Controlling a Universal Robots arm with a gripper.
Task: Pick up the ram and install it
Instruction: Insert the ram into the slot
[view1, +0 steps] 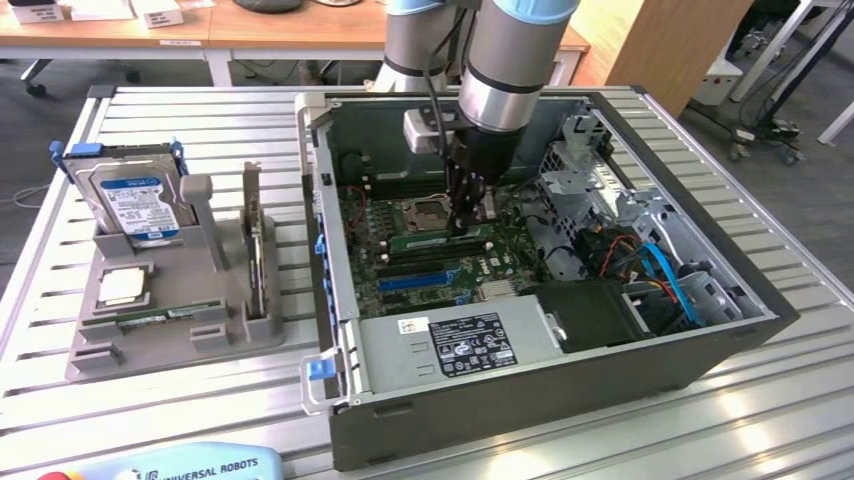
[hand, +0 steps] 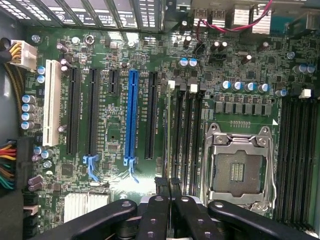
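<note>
In the exterior view the ram (view1: 427, 243) is a thin green stick lying along the memory slots, just beside the CPU socket (view1: 424, 213) inside the open computer case (view1: 534, 385). My gripper (view1: 467, 222) reaches straight down into the case, with its black fingertips partway along the ram, right of its middle in that view. In the wrist view the gripper (hand: 170, 186) is shut, the two fingertips pressed together over the black memory slots (hand: 186, 142) next to the empty socket (hand: 239, 172). The ram's edge is hard to make out there, and I cannot tell whether the tips touch it.
A grey fixture (view1: 174, 335) at the exterior view's left holds a blue-labelled hard drive (view1: 134, 205), a square chip (view1: 123, 286) and an upright card (view1: 251, 240). Inside the case are a blue expansion slot (hand: 132, 115), a power supply (view1: 454, 345) and drive cables (view1: 667, 275).
</note>
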